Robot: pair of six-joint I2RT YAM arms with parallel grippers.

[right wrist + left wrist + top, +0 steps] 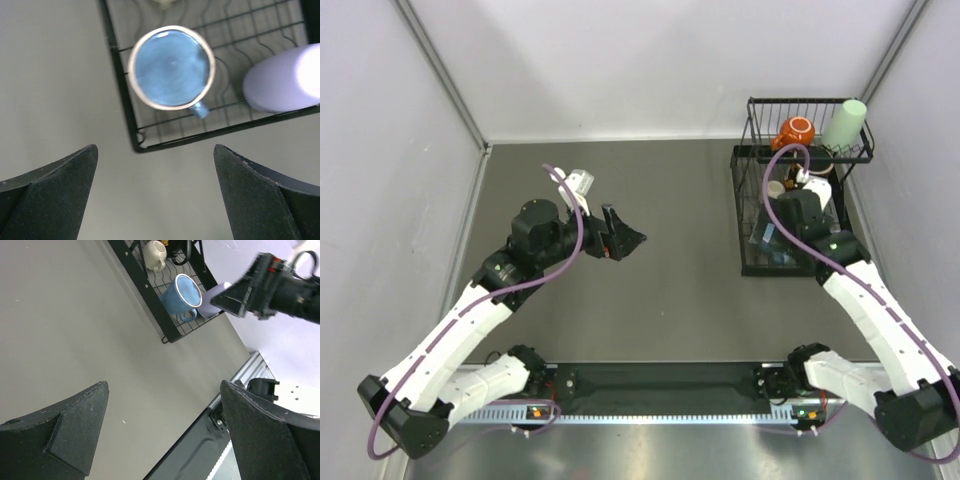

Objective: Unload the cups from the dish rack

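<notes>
The black wire dish rack (752, 215) stands at the right of the table. Its raised basket holds the small orange mug (794, 131) and the pale green tumbler (845, 124). The lower tier holds the blue mug (171, 67), upright with its mouth up, the lavender tumbler (285, 77) lying on its side, and the small beige mug (155, 254). The black floral mug is partly hidden. My right gripper (155, 147) is open and empty, hovering above the rack's near corner just short of the blue mug. My left gripper (164, 385) is open and empty over the bare table, mid-left.
The grey table top (670, 290) lies between the rack and the left arm. White walls close in the left, back and right sides. A black and silver rail (660, 395) with the arm bases runs along the near edge.
</notes>
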